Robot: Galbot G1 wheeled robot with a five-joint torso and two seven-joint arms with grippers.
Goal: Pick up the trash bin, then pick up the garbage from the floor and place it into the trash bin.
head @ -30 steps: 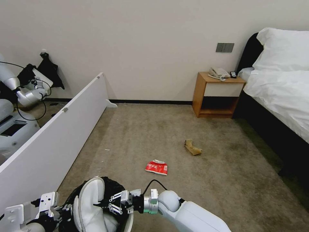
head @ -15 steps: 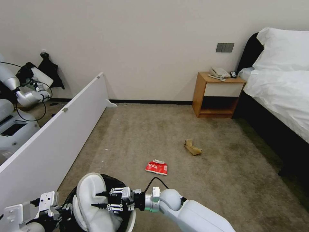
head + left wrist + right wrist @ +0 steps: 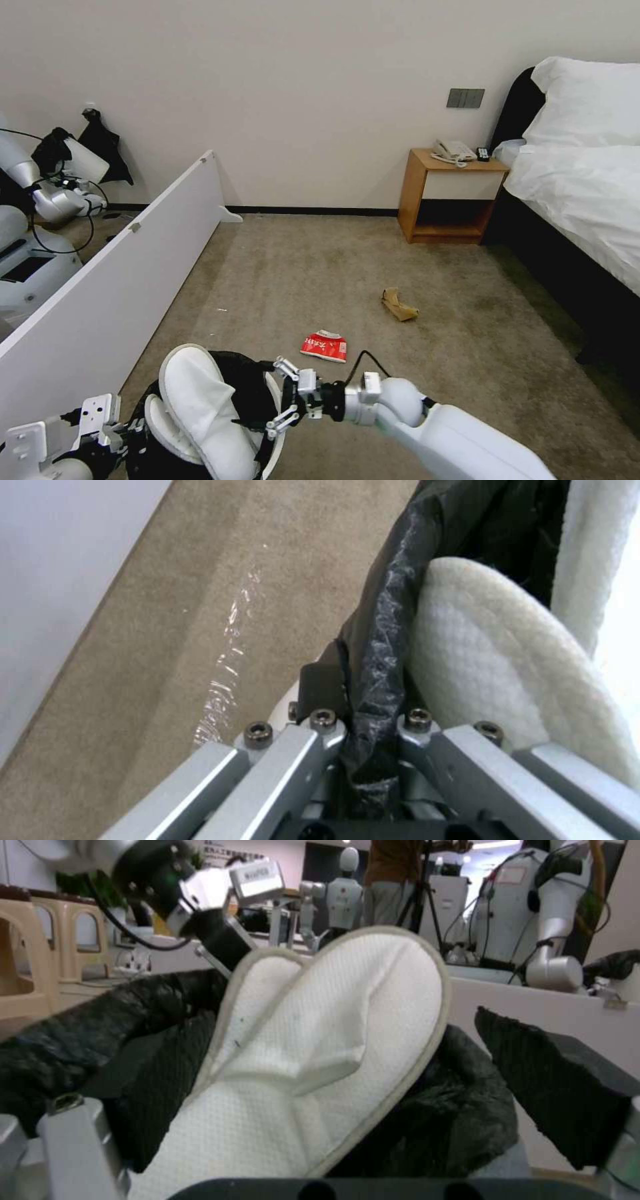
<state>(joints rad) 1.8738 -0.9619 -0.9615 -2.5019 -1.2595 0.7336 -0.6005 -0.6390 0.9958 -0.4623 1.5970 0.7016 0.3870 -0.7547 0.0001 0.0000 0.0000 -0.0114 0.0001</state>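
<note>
White terry slippers (image 3: 203,407) stand up out of the black-lined trash bin (image 3: 257,393), soles leaning against each other, their toes above the rim. The right claw (image 3: 285,399) hangs just over the bin's right rim, its fingers spread apart and holding nothing; in the right wrist view the slippers (image 3: 320,1040) sit directly ahead of it, between its open fingers but not touched by them. The left claw (image 3: 110,433) is on the far side of the bin from the right claw, clamped together on the bin's rim; the left wrist view shows its fingers (image 3: 320,730) pinching the folded black bag (image 3: 380,670), with a slipper (image 3: 493,680) pressed against the liner just inside. Beyond the right claw, on the beige carpet floor (image 3: 320,280), a red snack packet (image 3: 324,346) lies near the bin, and a crumpled brown paper bag (image 3: 399,305) lies farther out, well apart from both claws. A white panel (image 3: 113,287) runs along the floor on the left claw's side. A wooden nightstand (image 3: 450,197) and a bed (image 3: 580,180) stand against the far wall.
</note>
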